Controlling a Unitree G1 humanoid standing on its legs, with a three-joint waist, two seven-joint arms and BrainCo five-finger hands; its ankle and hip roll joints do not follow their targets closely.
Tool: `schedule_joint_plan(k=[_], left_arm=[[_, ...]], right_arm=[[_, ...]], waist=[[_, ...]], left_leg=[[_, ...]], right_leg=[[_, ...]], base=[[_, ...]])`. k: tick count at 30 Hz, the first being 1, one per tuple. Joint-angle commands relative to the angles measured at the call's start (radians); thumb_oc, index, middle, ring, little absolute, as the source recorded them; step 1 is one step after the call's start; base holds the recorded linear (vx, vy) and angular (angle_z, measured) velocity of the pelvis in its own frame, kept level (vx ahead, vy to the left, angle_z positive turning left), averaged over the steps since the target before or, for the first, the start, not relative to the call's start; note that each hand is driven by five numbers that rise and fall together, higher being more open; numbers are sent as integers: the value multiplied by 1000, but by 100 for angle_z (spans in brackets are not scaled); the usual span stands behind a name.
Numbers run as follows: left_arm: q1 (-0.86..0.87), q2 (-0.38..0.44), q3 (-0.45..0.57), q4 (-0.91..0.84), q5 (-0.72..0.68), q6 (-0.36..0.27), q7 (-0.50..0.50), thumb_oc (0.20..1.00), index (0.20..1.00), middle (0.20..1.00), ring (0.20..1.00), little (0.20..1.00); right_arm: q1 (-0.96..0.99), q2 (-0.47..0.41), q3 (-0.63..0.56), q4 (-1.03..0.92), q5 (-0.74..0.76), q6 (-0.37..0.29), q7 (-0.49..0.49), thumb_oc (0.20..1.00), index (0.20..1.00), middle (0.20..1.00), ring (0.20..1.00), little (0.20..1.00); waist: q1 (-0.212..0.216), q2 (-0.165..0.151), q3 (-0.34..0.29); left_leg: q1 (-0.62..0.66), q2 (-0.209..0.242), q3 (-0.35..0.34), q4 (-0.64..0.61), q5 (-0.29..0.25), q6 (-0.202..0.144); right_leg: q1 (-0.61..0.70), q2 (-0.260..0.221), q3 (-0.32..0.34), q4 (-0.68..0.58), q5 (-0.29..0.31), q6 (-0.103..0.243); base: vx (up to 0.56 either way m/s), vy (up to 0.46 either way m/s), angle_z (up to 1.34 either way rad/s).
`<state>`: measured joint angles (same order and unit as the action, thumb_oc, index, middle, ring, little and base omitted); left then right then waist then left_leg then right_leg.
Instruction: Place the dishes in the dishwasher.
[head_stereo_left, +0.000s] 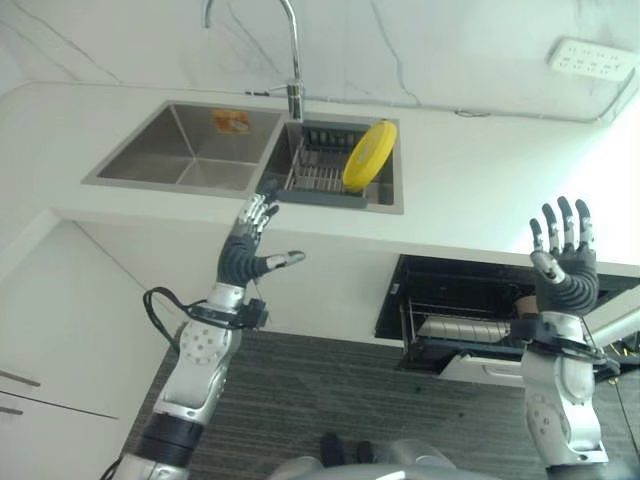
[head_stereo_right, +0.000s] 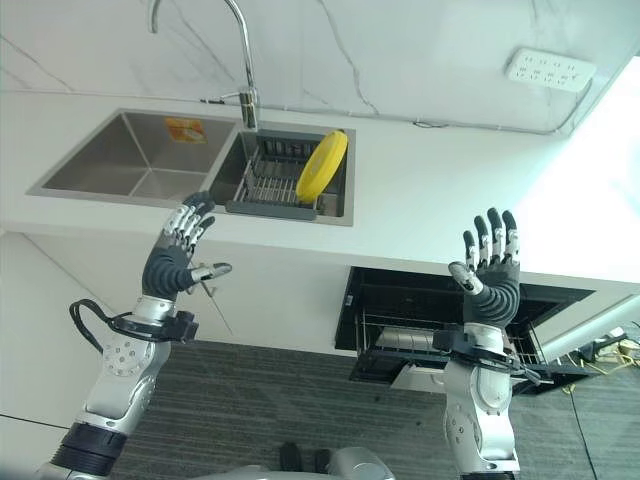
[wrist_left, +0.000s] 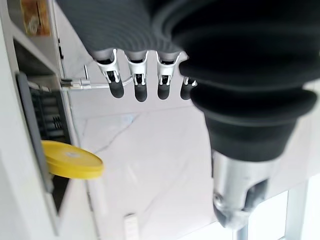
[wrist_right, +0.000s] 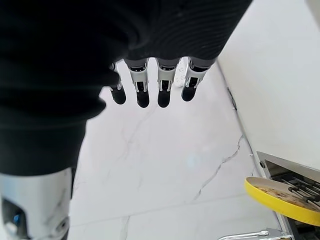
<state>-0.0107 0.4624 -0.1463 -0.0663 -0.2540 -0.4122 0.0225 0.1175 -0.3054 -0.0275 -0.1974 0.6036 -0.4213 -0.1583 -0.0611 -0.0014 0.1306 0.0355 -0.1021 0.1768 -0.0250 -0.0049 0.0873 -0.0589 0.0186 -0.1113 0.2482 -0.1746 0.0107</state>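
upright, round glossy yellow plate (head_stereo_left: 368, 155) leans in ribbed wire rack (head_stereo_left: 318, 176).

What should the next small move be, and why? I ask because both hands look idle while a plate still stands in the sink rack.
Probably reach the left hand up and forward to the yellow plate. It stands on edge in the rack in the sink's right basin, and that open, empty hand is nearer it. The right hand, open too, is raised above the open dishwasher.
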Motion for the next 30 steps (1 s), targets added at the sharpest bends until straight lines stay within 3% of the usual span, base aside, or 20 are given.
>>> schedule_joint_plan(k=[1,2,3,5,6,8,10,11,13,15,17,18,19,21,24,25,27,30], left_arm=[[1,38,74,-48,0,-47,7,1000,1000,1000,1000,1000],[6,39,80,-59,-4,-44,5,1000,1000,1000,1000,1000],[15,36,94,-85,-8,-29,0,1000,1000,1000,1000,1000],[22,35,106,-97,-17,-23,0,1000,1000,1000,1000,1000],[21,34,102,-84,-26,-29,0,1000,1000,1000,1000,1000],[23,28,95,-61,-22,-51,-22,1000,1000,1000,1000,1000],[14,33,86,-45,-16,-67,-39,1000,1000,1000,1000,1000],[-2,44,75,-51,-20,-56,-46,1000,1000,1000,1000,1000],[-14,59,88,-65,-22,-24,-61,1000,1000,1000,1000,1000],[-27,65,87,-52,-21,2,-71,1000,1000,1000,1000,1000],[-10,63,92,-58,-12,4,-73,1000,1000,1000,1000,1000],[10,68,103,-66,3,2,-65,1000,1000,1000,1000,1000],[16,74,109,-72,12,11,-50,1000,1000,1000,1000,1000],[-2,85,102,-59,-6,16,-39,1000,1000,1000,1000,1000],[-2,85,101,-59,-6,16,-39,1000,1000,1000,1000,1000],[-12,71,85,-63,39,0,-16,1000,1000,1000,1000,1000],[-12,70,82,-64,47,-3,-4,1000,1000,1000,1000,1000],[14,65,93,-71,53,-1,27,1000,1000,1000,1000,1000]], right_arm=[[-96,-55,-20,-19,12,-40,-22,1000,1000,1000,1000,1000],[-102,-59,-20,-19,23,-41,-20,1000,1000,1000,1000,1000],[-111,-57,-18,-22,18,-41,-14,1000,1000,1000,1000,1000],[-129,-60,-11,-23,-25,-37,-12,1000,1000,1000,1000,1000],[-138,-77,-9,-21,-34,-34,-26,1000,1000,1000,1000,1000],[-137,-88,-23,-12,-21,-42,-36,1000,1000,1000,1000,1000],[-125,-88,-43,-4,0,-49,-32,1000,1000,1000,1000,1000],[-112,-77,-54,-3,10,-46,-38,1000,1000,1000,1000,1000],[-89,-57,-58,-35,30,-26,-25,1000,1000,1000,1000,1000],[-94,-33,-39,-43,19,-29,-48,1000,1000,1000,1000,1000],[-106,-14,-26,-37,-2,-37,-61,1000,1000,1000,1000,1000],[-113,-4,-19,-30,-7,-32,-48,1000,1000,1000,1000,1000],[-119,-2,-13,-24,-13,-28,-39,1000,1000,1000,1000,1000],[-110,-14,-16,-22,-9,-43,-53,1000,1000,1000,1000,1000],[-110,-14,-17,-22,-9,-43,-53,1000,1000,1000,1000,1000],[-130,-12,-27,6,-3,-108,-61,1000,1000,1000,1000,1000],[-146,-15,-21,16,4,-106,-62,1000,1000,1000,1000,1000],[-159,-28,2,2,8,-72,-56,1000,1000,1000,1000,1000]], waist=[[13,-50,-3],[17,-50,1],[20,-41,0],[41,-13,-12],[53,-4,-17],[57,6,-25],[45,12,-32],[26,28,-41],[31,17,-38],[45,2,-44],[65,4,-48],[80,8,-50],[83,9,-51],[58,2,-54],[58,3,-55],[43,-19,-36],[56,-21,-40],[63,-23,-58]], left_leg=[[-110,124,-35,444,-60,-163],[-130,142,-42,454,-57,-164],[-121,178,-35,379,-56,-160],[-83,247,-60,90,22,-189],[-84,276,-97,15,77,-213],[-87,303,-102,-28,112,-231],[-77,302,-69,-22,97,-226],[-56,291,-55,-19,77,-222],[-43,216,-105,40,7,-176],[-30,177,-97,58,-27,-145],[-12,166,-73,44,-34,-133],[6,163,-40,23,-34,-126],[18,162,-13,10,-34,-123],[26,152,-17,6,-39,-113],[26,153,-18,6,-39,-113],[49,142,-39,-5,-68,-118],[48,152,-51,4,-79,-118],[66,192,-16,-2,-72,-134]], right_leg=[[102,-68,14,-162,114,41],[106,-72,9,-164,117,39],[109,-76,5,-161,111,47],[145,-85,21,-179,83,73],[175,-89,40,-192,63,77],[205,-100,49,-202,44,85],[213,-120,45,-206,43,97],[205,-148,33,-189,48,119],[183,-224,51,-139,83,169],[167,-275,31,-121,137,172],[151,-293,-25,-99,169,171],[144,-293,-87,-86,180,170],[135,-288,-108,-75,185,169],[112,-222,-30,-117,157,155],[113,-221,-31,-119,158,154],[30,-254,2,-218,273,172],[46,-248,-26,-250,270,170],[90,-221,-56,-278,238,170]], base=[[48,95,8],[62,243,14],[153,444,4],[252,574,-12],[234,470,-24],[180,467,-32],[111,473,-39],[110,541,-40],[103,629,-36],[42,412,-29],[8,291,-35],[-12,255,-54],[8,203,-78],[52,62,-70],[40,-85,23],[120,-380,-15],[163,-429,29],[181,-280,35]])
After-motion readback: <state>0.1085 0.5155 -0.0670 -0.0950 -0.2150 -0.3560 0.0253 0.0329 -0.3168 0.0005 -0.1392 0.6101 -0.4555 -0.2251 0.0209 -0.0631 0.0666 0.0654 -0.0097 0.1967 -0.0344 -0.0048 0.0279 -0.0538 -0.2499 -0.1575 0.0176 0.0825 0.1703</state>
